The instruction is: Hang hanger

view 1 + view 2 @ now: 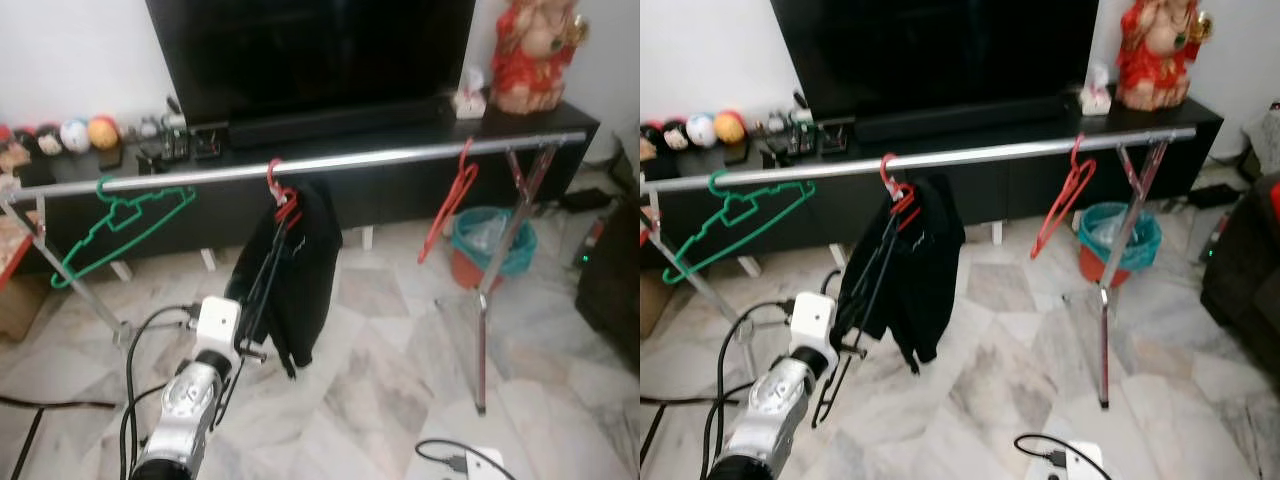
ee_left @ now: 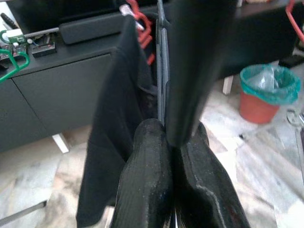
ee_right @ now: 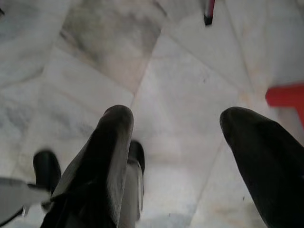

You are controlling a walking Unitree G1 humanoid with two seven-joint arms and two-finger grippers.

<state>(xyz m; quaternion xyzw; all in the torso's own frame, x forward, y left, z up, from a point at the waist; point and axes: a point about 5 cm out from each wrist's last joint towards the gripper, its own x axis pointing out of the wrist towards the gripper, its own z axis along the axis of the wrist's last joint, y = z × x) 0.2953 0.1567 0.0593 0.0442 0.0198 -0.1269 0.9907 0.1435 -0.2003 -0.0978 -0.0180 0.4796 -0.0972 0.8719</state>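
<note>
Risk first: chrome rail (image 1: 400, 157) sits on thin crossed legs (image 1: 495, 262); hard pull on black garment (image 1: 305, 265) could rock rack or unhook red hanger (image 1: 283, 198) from mid-rail. Left gripper (image 1: 855, 320) clenched on separate black hanger below rail; judged cautious release needed. Room: bare rail stretches between green hanger (image 1: 120, 220) at left end and second red hanger (image 1: 452, 200) toward right end; marble floor (image 1: 400, 360) open. Right gripper (image 3: 175, 142) spread apart, holding nothing, pointing at floor.
</note>
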